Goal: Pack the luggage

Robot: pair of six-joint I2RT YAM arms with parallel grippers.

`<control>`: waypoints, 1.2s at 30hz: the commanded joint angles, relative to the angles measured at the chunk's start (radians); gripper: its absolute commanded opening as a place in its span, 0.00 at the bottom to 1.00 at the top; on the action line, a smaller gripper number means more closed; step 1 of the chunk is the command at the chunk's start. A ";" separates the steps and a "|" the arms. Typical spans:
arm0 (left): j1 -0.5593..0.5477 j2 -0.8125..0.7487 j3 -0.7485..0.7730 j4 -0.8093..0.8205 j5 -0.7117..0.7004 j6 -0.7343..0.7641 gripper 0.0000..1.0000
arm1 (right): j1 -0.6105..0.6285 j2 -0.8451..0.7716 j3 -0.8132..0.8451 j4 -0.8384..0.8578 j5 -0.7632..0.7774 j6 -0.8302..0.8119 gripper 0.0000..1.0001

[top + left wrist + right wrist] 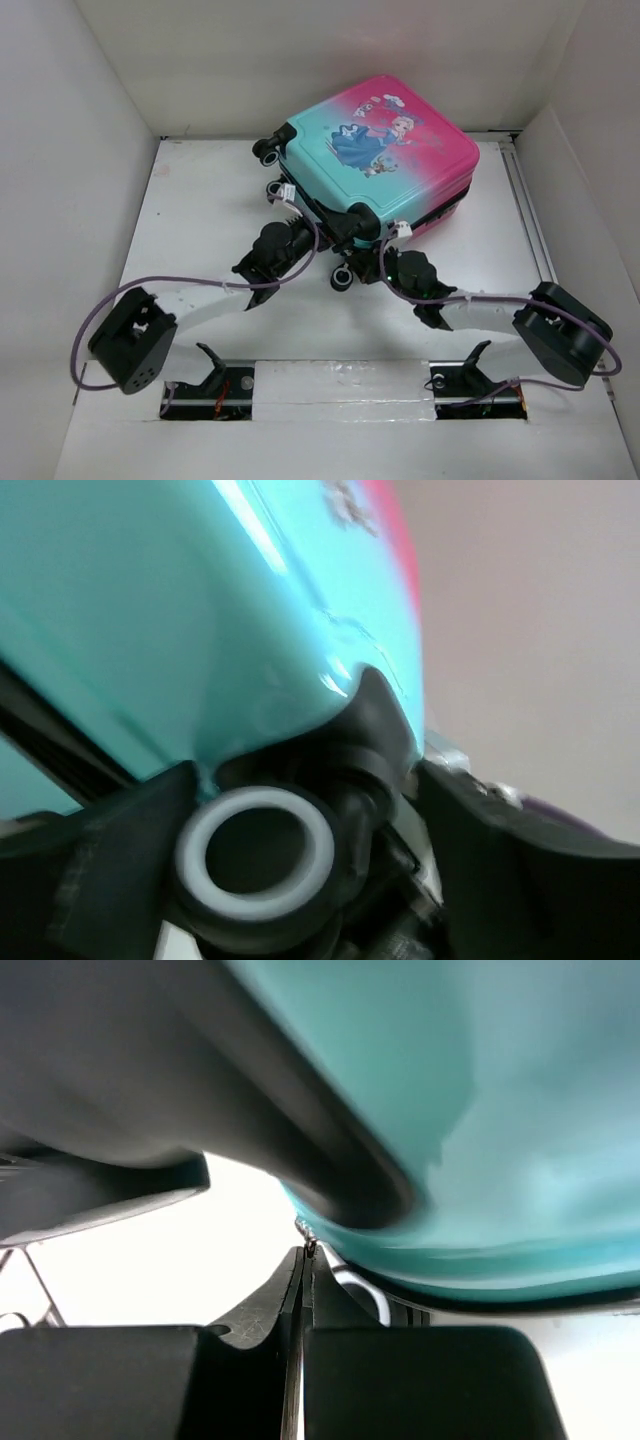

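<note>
Luggage [375,150] lay flat on the white table [200,210], toward one o'clock from your arms in the overhead view, with its printed shell facing up. Its two shells were brought together, so you could not see what was in it. The teal end pointed to about eight o'clock and the pink end to about three. Black-and-white wheels stuck out along the teal end.

Your left gripper [305,790] sat at the teal end, at about seven o'clock from the case's middle. Its jaws stood apart, one finger [110,850] on either side of a wheel [255,855] under a black corner housing. You could not tell from the blurred wrist view whether either finger touched that wheel.

Your right gripper [305,1260] was at the near teal corner, at about six o'clock from the case's middle. Its fingers [400,1380] were pressed together, just below the case's dark edge. A tiny metallic bit [310,1248] showed right at their tips. You could not tell whether it was pinched there.
</note>
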State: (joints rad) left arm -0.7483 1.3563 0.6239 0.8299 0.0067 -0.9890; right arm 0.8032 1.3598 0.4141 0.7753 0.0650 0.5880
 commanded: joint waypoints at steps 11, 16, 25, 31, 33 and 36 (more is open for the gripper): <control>0.524 -0.220 0.096 -0.214 0.019 0.017 1.00 | 0.031 -0.117 -0.011 0.004 -0.008 0.055 0.00; 0.697 -0.004 0.135 -0.040 0.263 -0.100 0.95 | 0.031 -0.096 0.000 -0.005 -0.053 0.045 0.00; 0.718 0.309 0.267 0.240 0.371 -0.238 0.91 | 0.040 -0.083 0.009 -0.005 -0.091 0.036 0.00; 0.718 0.401 0.322 0.322 0.371 -0.284 0.90 | 0.040 -0.074 0.009 -0.014 -0.091 0.036 0.00; 0.718 0.429 0.352 0.322 0.381 -0.295 0.89 | 0.040 -0.064 0.009 -0.014 -0.100 0.036 0.00; 0.718 0.484 0.366 0.322 0.391 -0.338 0.86 | 0.040 -0.064 0.009 -0.014 -0.100 0.036 0.00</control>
State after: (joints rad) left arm -0.0372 1.8103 0.9504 1.0725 0.3630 -1.2762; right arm 0.8124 1.2942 0.3855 0.7109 0.0761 0.6243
